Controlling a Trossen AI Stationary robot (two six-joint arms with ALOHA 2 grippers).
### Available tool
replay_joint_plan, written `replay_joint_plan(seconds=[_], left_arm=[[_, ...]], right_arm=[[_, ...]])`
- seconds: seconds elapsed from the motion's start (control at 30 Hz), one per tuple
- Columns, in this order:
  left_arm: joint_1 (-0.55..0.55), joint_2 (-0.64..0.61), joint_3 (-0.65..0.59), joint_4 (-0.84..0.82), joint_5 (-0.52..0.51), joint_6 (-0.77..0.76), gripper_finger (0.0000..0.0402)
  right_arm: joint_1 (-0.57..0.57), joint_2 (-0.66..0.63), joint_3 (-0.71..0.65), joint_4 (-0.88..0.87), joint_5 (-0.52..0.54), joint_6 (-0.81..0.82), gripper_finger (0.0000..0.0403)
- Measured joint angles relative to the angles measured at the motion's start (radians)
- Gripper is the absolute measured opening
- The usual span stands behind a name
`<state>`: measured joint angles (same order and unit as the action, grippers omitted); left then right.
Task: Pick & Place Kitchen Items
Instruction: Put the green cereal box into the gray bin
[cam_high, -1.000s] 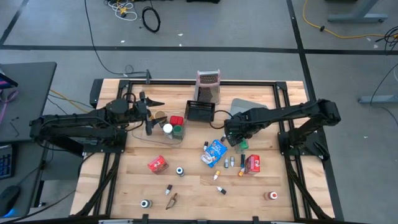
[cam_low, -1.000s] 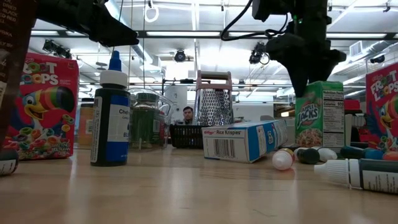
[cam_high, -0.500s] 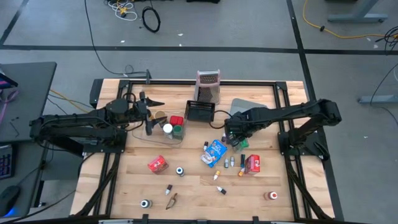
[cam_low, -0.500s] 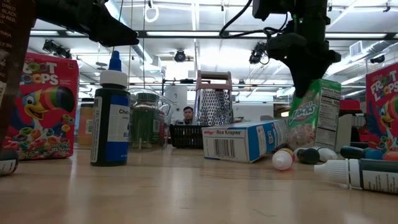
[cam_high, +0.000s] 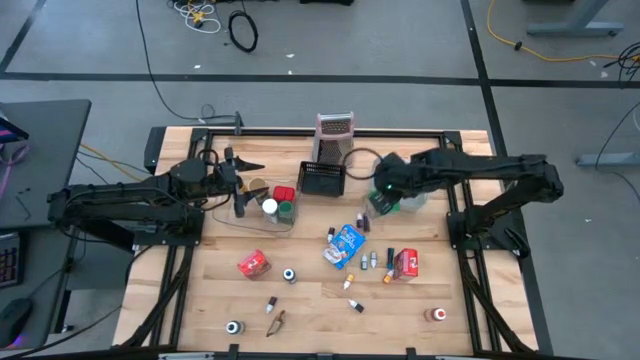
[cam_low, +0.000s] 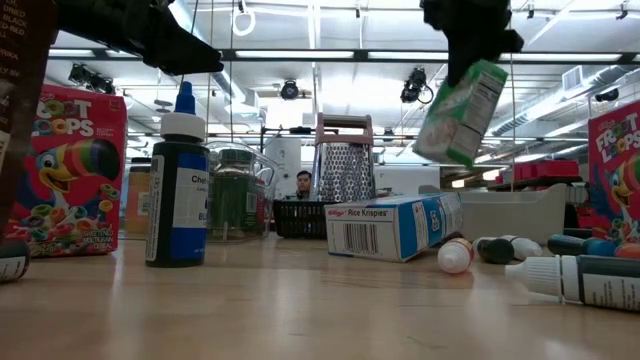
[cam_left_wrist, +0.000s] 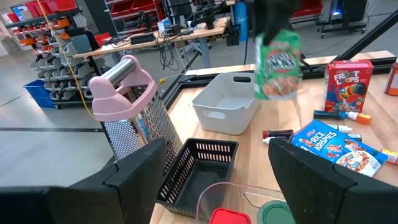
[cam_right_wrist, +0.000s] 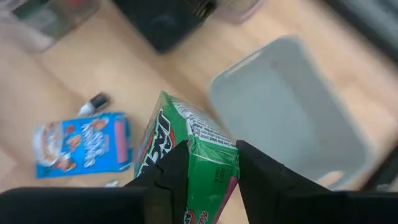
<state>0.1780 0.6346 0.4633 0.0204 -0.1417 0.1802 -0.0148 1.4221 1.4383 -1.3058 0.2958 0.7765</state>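
Note:
My right gripper is shut on a green cereal packet, held above the grey tray. The packet also shows in the low view and in the left wrist view. My left gripper is open and empty above the clear tub, which holds red, white and green jars. A blue packet, two red packets, tiny bottles and jars lie on the table. My right gripper pinches the green packet's upper end between its two fingers, one on each of two opposite sides. The fingers come from above, pointing down. The packet hangs tilted below them, lifted clear of the table.
A tall box grater stands at the far edge, with a black mesh basket in front of it. More jars and bottles are scattered toward the near edge. A person shows beyond the table.
My right gripper has risen with the green packet and gone toward the table's far edge, over the grey tray. The packet, which stood upright on the table, has been tipped and lifted clear, and now hangs tilted.

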Motion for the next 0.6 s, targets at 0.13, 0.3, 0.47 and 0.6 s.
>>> replay_joint_plan(seconds=[0.13,0.3,0.47,0.6], left_arm=[[0.000,0.000,0.000,0.000,0.000,0.000,0.0291],[0.000,0.000,0.000,0.000,0.000,0.000,0.0291],[0.000,0.000,0.000,0.000,0.000,0.000,0.0291],[0.000,0.000,0.000,0.000,0.000,0.000,0.0291]], right_arm=[[-0.046,-0.006,0.032,-0.067,0.064,-0.037,0.0119],[-0.159,-0.004,0.014,-0.093,0.123,-0.032,0.0119],[-0.274,0.000,-0.012,0.006,0.104,0.024,0.0120],[-0.326,0.008,-0.070,0.078,0.052,0.000,0.0120]])
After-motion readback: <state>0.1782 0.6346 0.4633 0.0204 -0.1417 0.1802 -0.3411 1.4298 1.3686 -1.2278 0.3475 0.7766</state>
